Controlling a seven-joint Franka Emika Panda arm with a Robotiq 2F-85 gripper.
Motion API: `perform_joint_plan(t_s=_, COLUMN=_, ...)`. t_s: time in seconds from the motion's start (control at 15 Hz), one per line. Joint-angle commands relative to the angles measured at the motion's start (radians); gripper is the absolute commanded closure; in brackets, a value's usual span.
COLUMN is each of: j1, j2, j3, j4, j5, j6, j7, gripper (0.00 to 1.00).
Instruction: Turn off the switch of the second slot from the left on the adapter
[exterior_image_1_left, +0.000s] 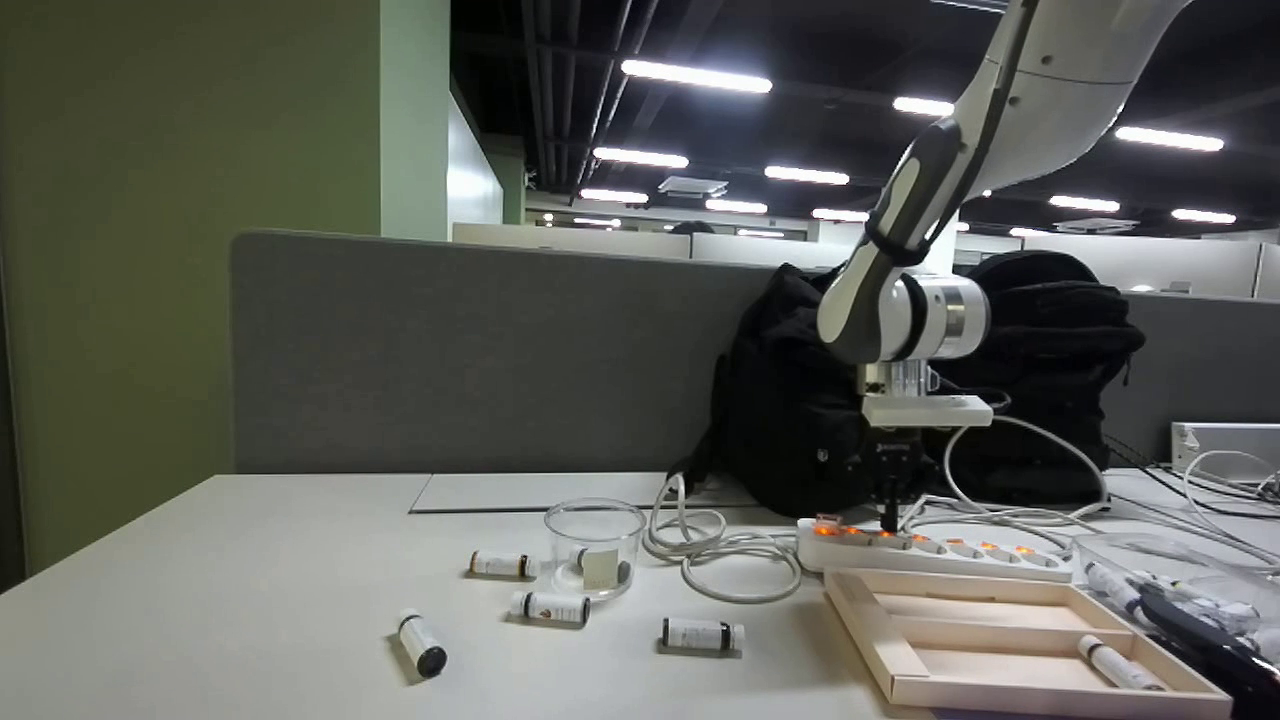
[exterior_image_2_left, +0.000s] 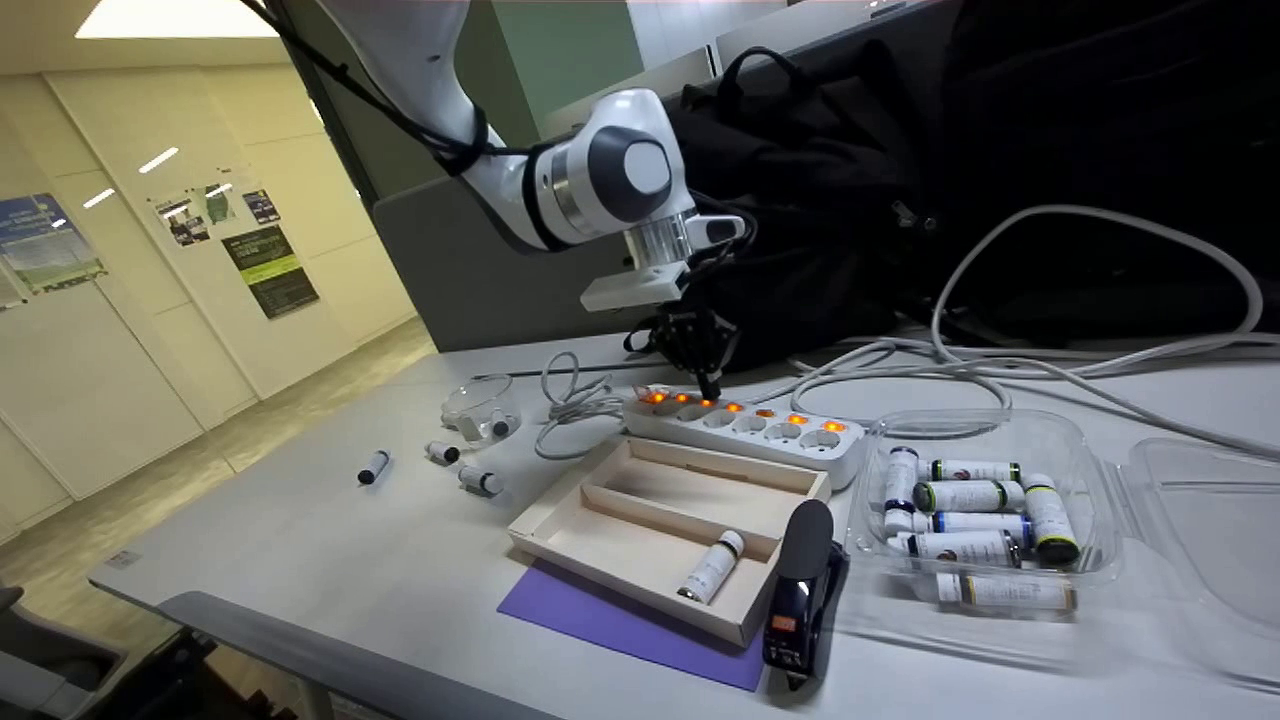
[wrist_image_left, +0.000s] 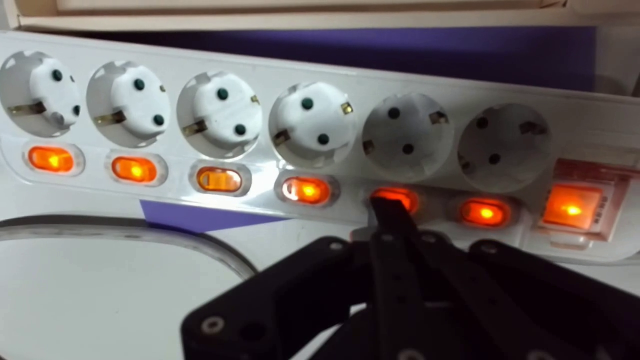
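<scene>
Right beside the pale wooden tray (exterior_image_1_left: 876, 630), the white adapter (exterior_image_1_left: 905, 558) is lying flat on the table (exterior_image_1_left: 300, 600). Gripper (wrist_image_left: 392, 212) is pinched narrow, tips together, pointing down over a glowing orange switch (wrist_image_left: 405, 195): 5th from the left of the 6 small ones in the wrist view, 2nd small one from the left in both exterior views. Can't tell if it's actually touching. Wrist view's 3rd small switch (wrist_image_left: 218, 179) from the left looks duller, fwiw. 1 bottle (exterior_image_2_left: 712, 567) lies in the tray.
</scene>
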Motion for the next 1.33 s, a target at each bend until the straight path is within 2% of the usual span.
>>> perform_joint_plan(t_s=0.0, j1=0.018, j2=0.037, j3=0.006, j4=0.042, j5=0.006, j6=-0.042, j7=0.043, gripper=1.00)
perform_joint_plan(t_s=0.47, j1=0.074, j2=0.044, j3=-0.006, j4=0.027, j5=-0.060, j6=-0.046, j7=0.032, gripper=1.00)
perform_joint_plan(t_s=0.73, j1=0.077, j2=0.018, j3=-0.022, j4=0.076, j5=-0.076, j6=-0.087, j7=0.034, gripper=1.00)
perform_joint_plan(t_s=0.87, j1=0.066, j2=-0.017, j3=-0.024, j4=0.124, j5=-0.069, j6=-0.155, j7=0.031, gripper=1.00)
perform_joint_plan(t_s=1.07, j1=0.035, j2=-0.072, j3=-0.011, j4=0.230, j5=-0.054, j6=-0.327, j7=-0.002, gripper=1.00)
perform_joint_plan(t_s=1.13, j1=0.024, j2=-0.093, j3=-0.006, j4=0.266, j5=-0.045, j6=-0.415, j7=-0.008, gripper=0.74)
perform_joint_plan(t_s=1.2, j1=0.014, j2=-0.117, j3=0.001, j4=0.266, j5=-0.042, j6=-0.490, j7=-0.027, gripper=0.72)
perform_joint_plan(t_s=1.27, j1=0.029, j2=-0.080, j3=-0.005, j4=0.240, j5=-0.068, j6=-0.376, j7=-0.005, gripper=0.92)
